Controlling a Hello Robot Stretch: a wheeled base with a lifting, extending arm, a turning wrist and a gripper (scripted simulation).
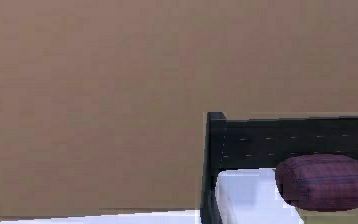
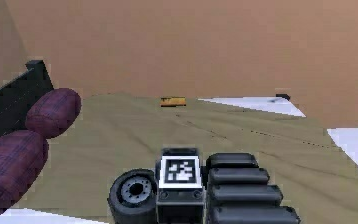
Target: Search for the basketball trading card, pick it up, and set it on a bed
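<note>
1 flat orange item (image 2: 173, 101), possibly the card, lies on the bed (image 2: 187, 135) toward its far side, well apart from the gripper (image 2: 134, 196). Judged light, thin and bendable; it lies flush, so it is best taken at an edge. The gripper's far end is indistinct: whether it holds anything cannot be told. The item is too small to confirm.

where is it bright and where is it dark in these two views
forward view: wall evenly lit, white sheet brightest, black headboard darkest; arm side view: blanket evenly lit, no glare, sheet corner brightest, plum pillows and arm darkest
</note>
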